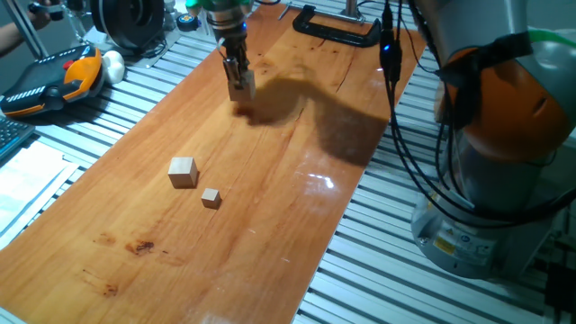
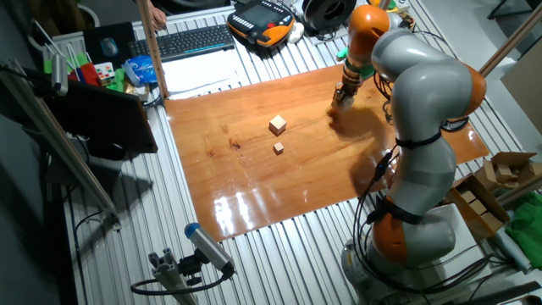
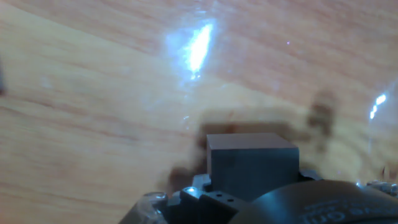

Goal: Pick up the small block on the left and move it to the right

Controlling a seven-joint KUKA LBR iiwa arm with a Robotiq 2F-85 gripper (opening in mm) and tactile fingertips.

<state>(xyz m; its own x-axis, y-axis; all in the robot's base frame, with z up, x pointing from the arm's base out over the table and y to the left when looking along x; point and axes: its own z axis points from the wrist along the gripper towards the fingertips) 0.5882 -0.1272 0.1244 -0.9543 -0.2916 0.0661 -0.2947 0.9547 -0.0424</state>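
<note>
Tiny cube (image 1: 211,197) lies just beside the larger cube (image 1: 183,171); well beyond that cube the jaws seem to pinch the small block (image 1: 241,87) low over the counter (image 1: 270,225), likely just grasped and being lifted.

The polished wooden board (image 1: 270,225) offers wide bare passage across its near half and along its right side. Two obstacles sit mid-board: a light-wood cube (image 1: 183,171) and, just beside it, a tiny wood cube (image 1: 211,197), apart from each other. A black metal clamp (image 1: 335,27) blocks the far edge, and black cables (image 1: 396,99) hang over the right rim.
</note>
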